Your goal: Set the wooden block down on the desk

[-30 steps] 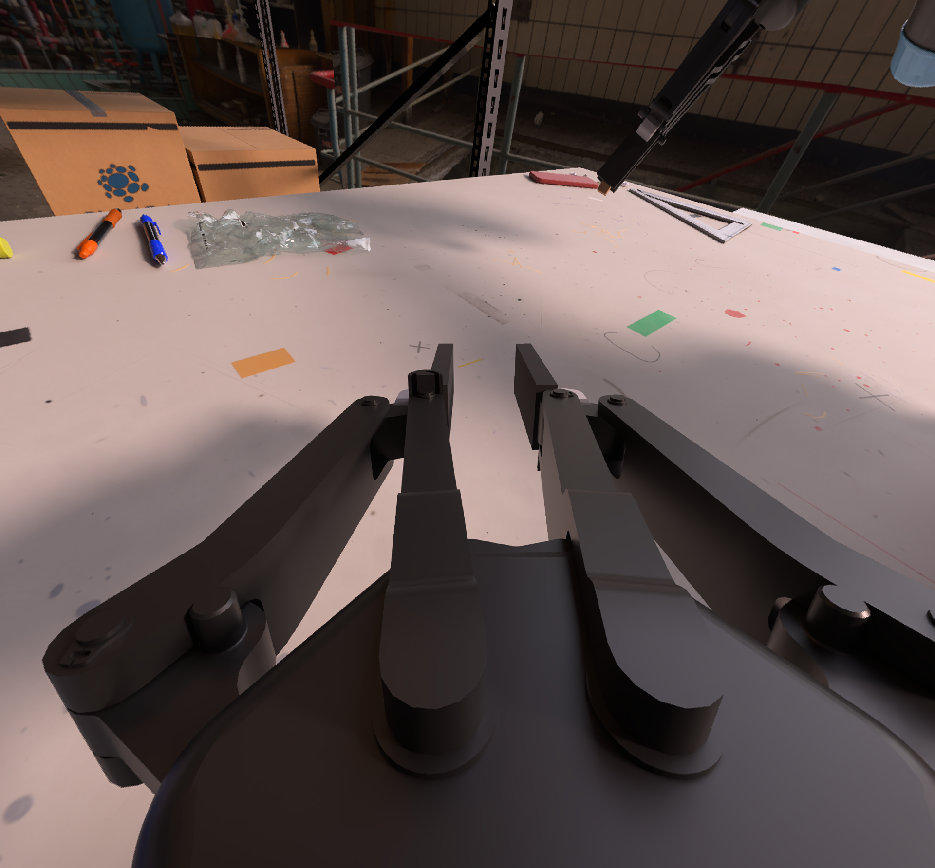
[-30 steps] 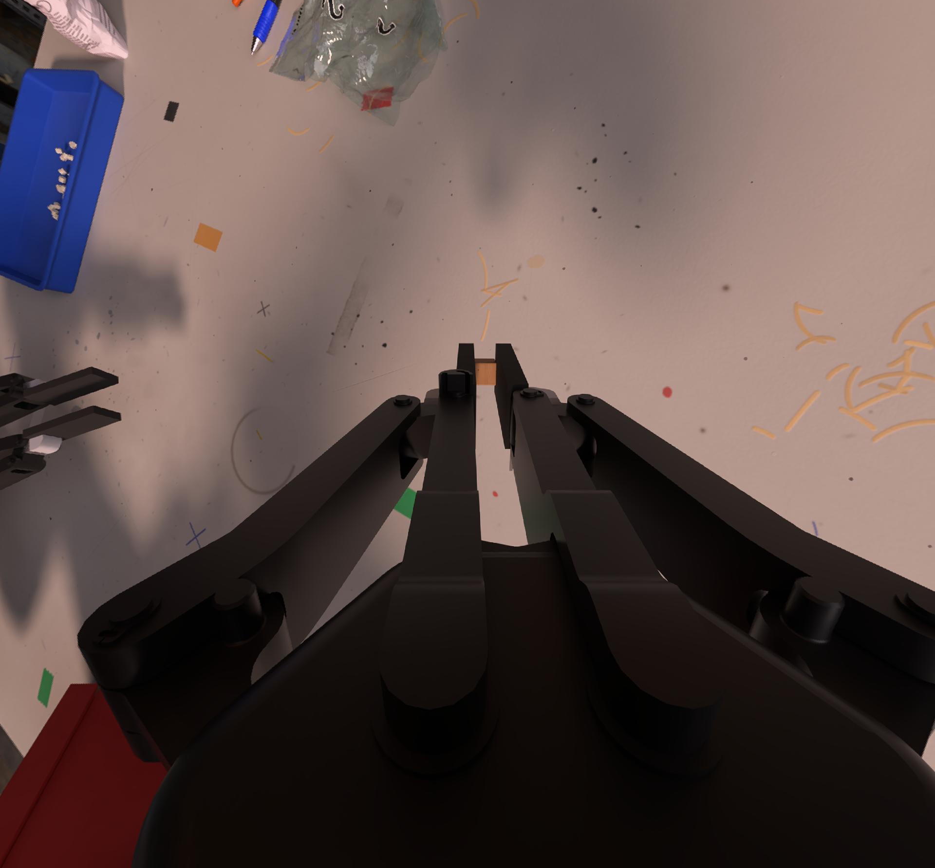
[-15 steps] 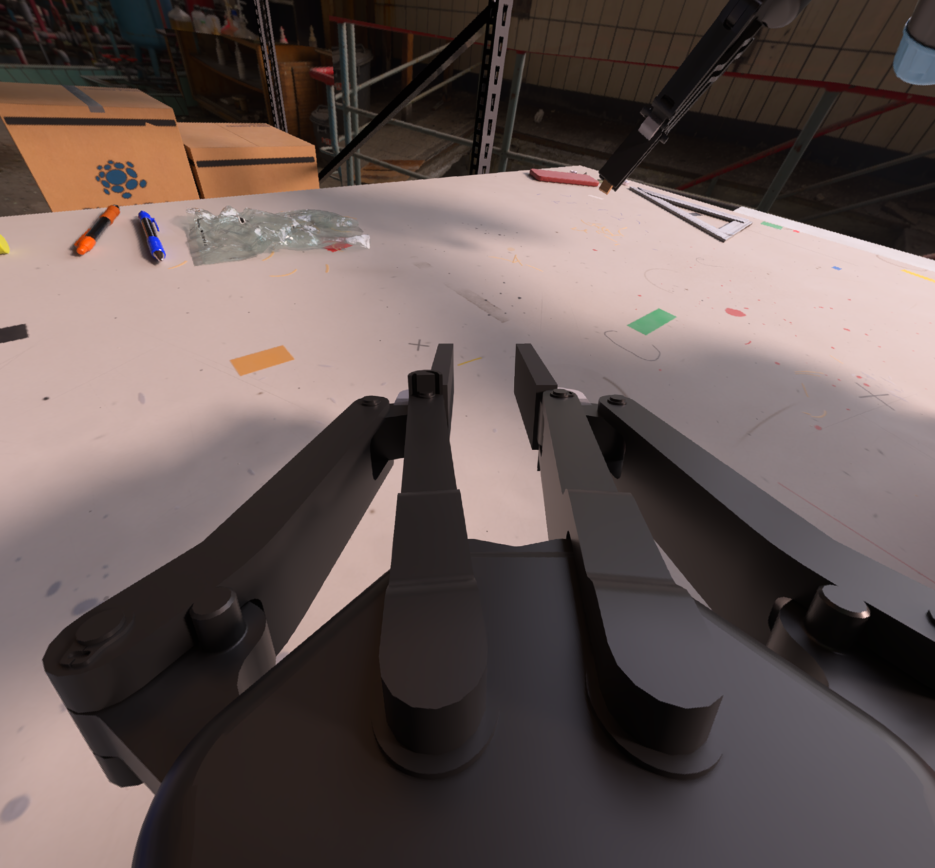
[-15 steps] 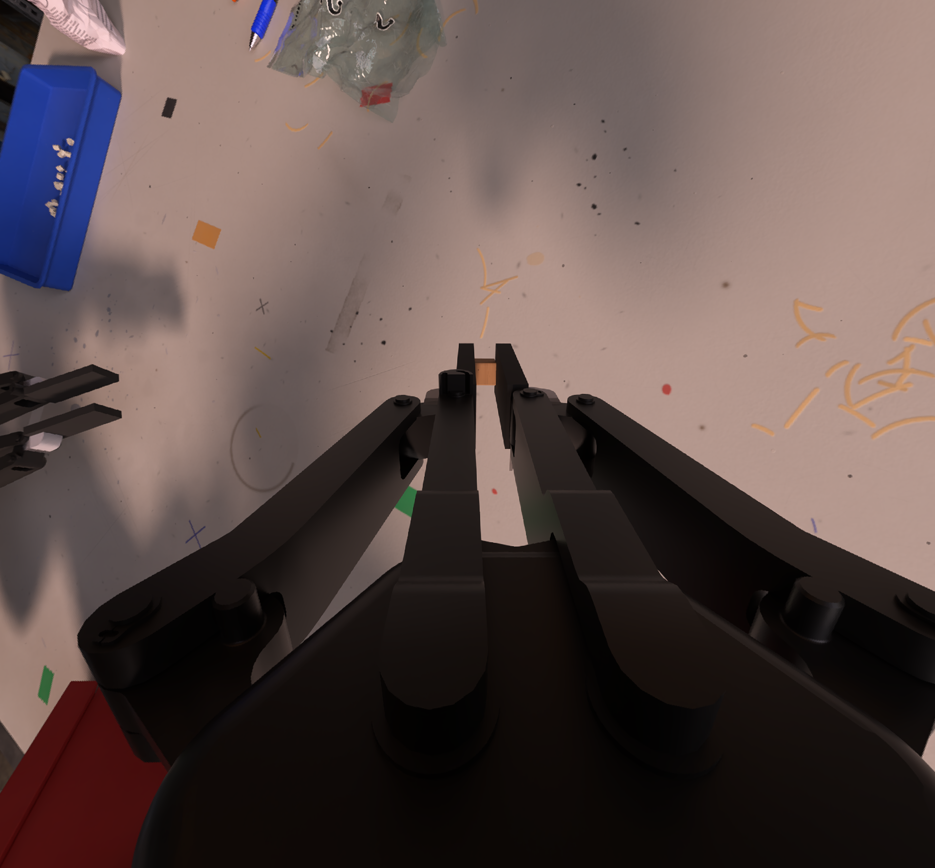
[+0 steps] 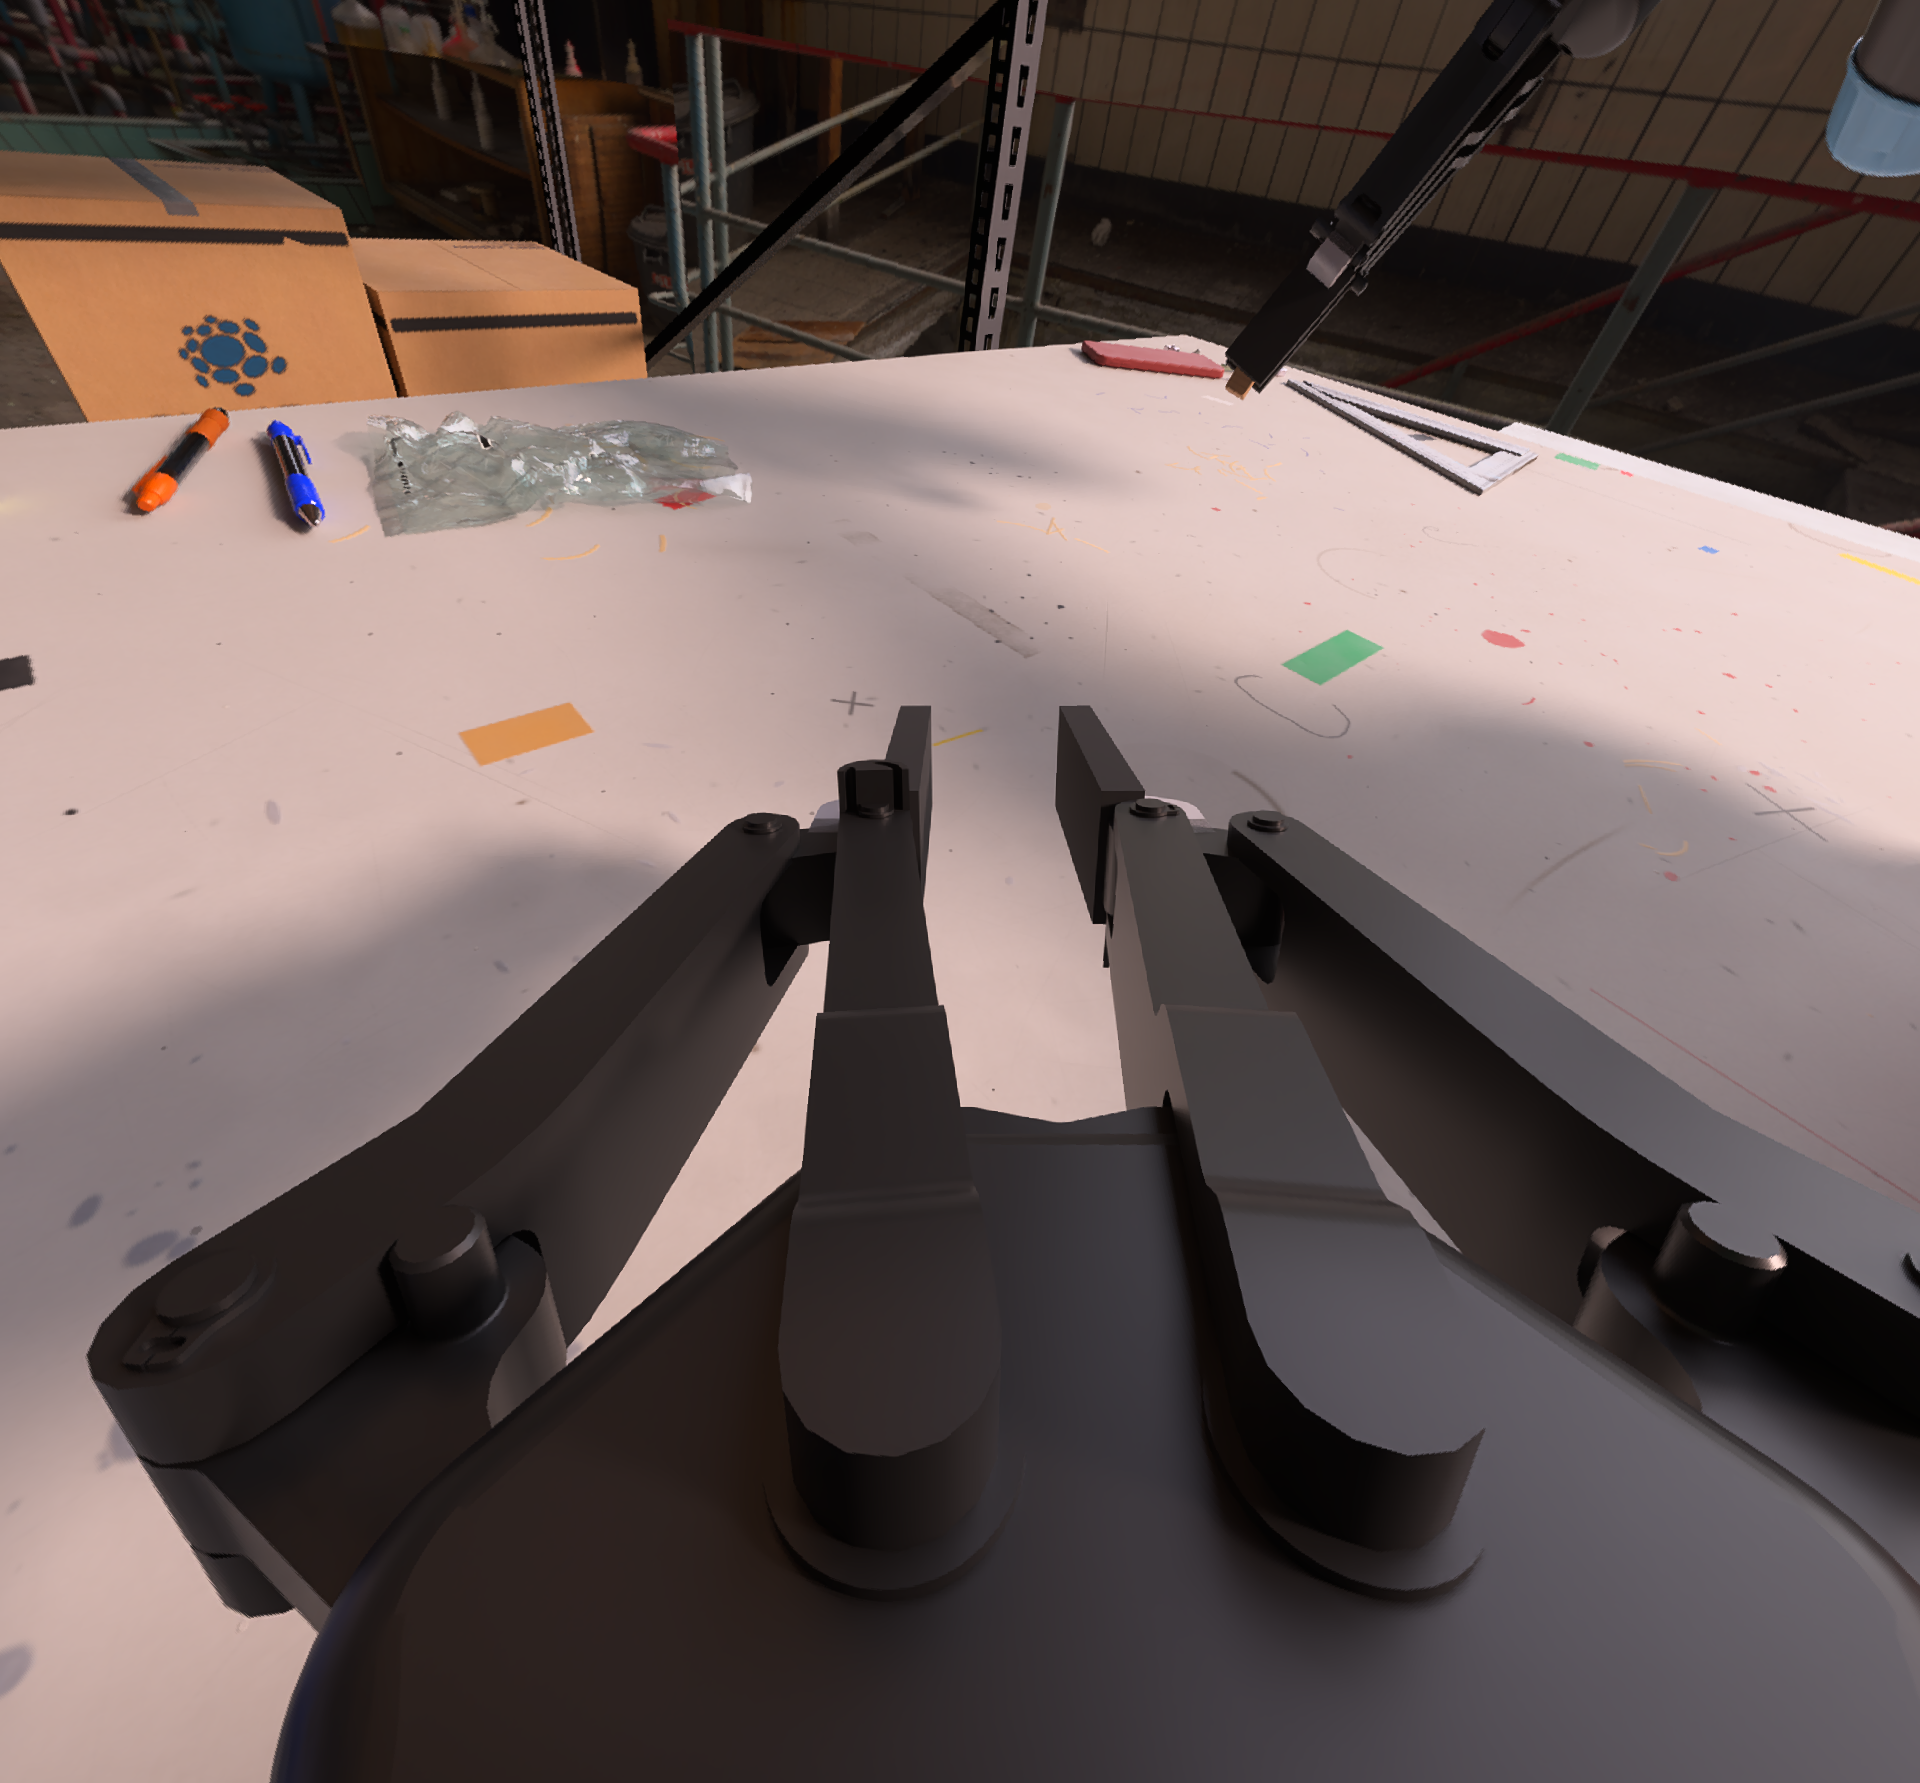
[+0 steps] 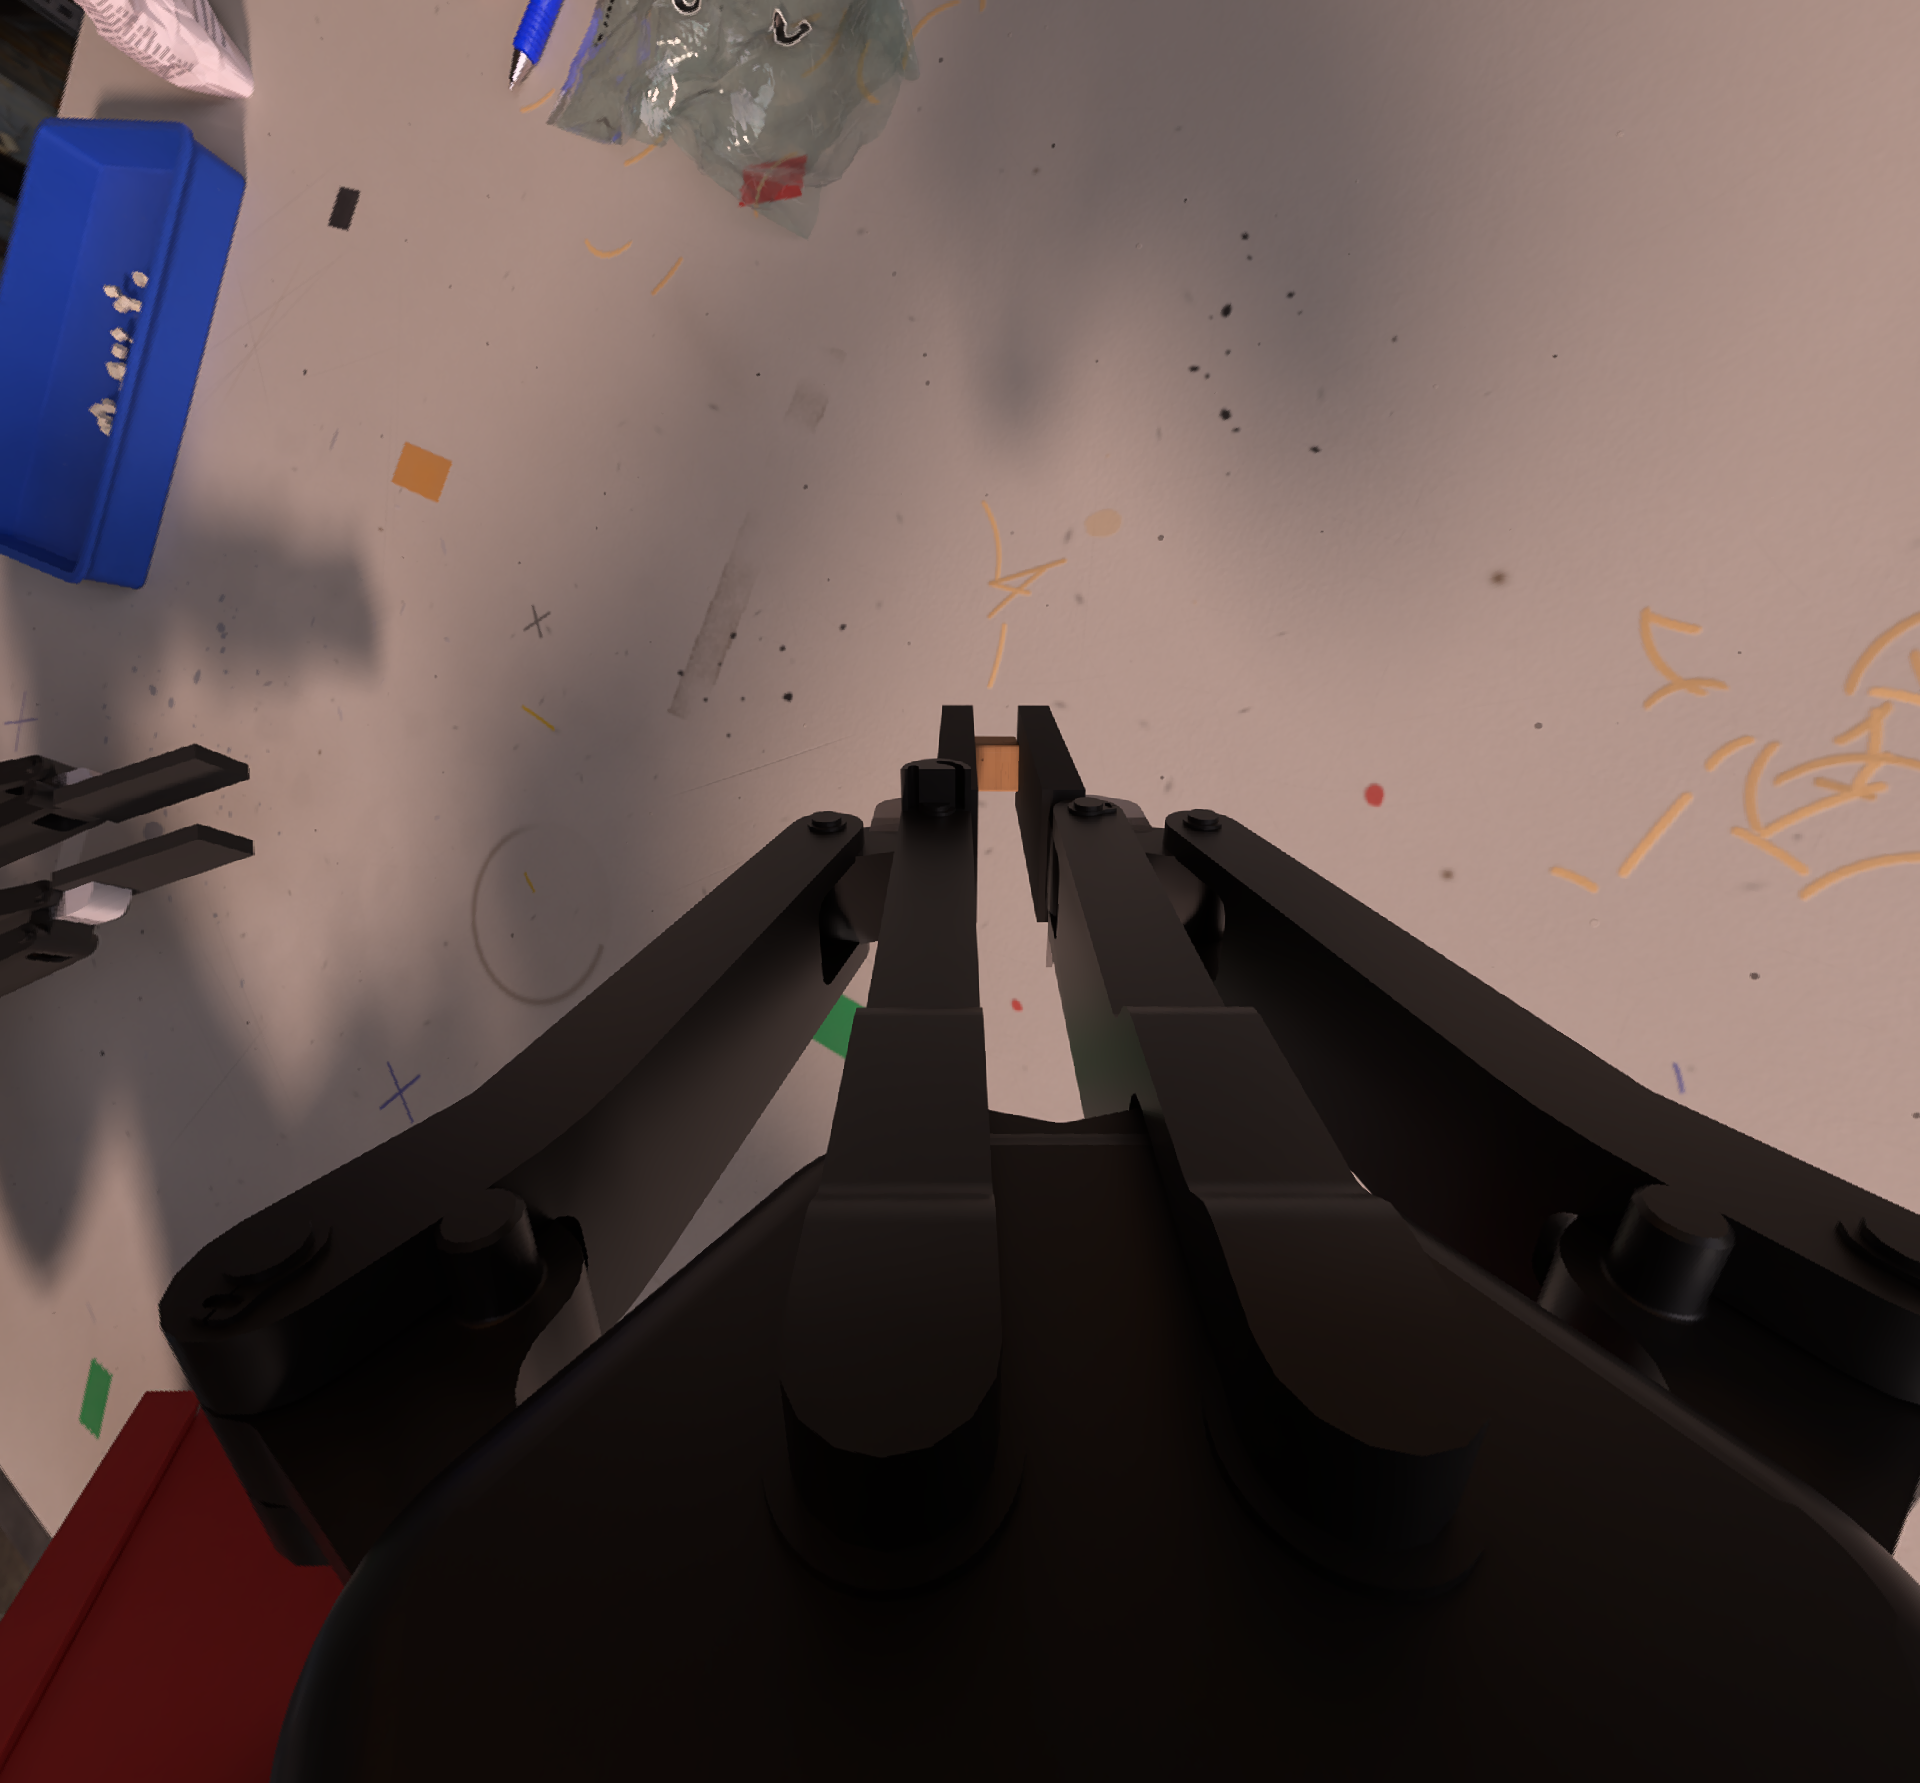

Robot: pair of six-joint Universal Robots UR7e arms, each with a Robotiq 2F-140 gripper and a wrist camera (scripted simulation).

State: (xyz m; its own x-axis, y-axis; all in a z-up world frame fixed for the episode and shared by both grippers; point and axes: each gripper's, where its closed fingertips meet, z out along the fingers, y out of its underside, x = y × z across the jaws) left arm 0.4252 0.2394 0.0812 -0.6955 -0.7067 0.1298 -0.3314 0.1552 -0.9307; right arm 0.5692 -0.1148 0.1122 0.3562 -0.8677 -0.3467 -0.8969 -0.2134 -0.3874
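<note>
My right gripper (image 6: pixel 995 741) is shut on a small wooden block (image 6: pixel 997 764) pinched between its fingertips, held high above the pale desk (image 6: pixel 1351 507) and pointing down at it. From the left wrist view the same gripper (image 5: pixel 1252 372) hangs over the far right of the desk with the block (image 5: pixel 1237 383) at its tip, well above the surface. My left gripper (image 5: pixel 992 746) is open and empty, low over the near middle of the desk; it also shows at the left edge of the right wrist view (image 6: pixel 156 819).
A crumpled clear plastic bag (image 6: pixel 738 40), an orange pen (image 5: pixel 179 460) and a blue pen (image 5: pixel 295 486) lie at the far left. A blue bin (image 6: pixel 99 351), a red box (image 6: pixel 114 1567), a red flat pad (image 5: pixel 1148 358) and a metal set square (image 5: pixel 1434 447) lie around the edges.
The right wrist view has shifted slightly over the desk, with the block still held. The left gripper has barely moved.
</note>
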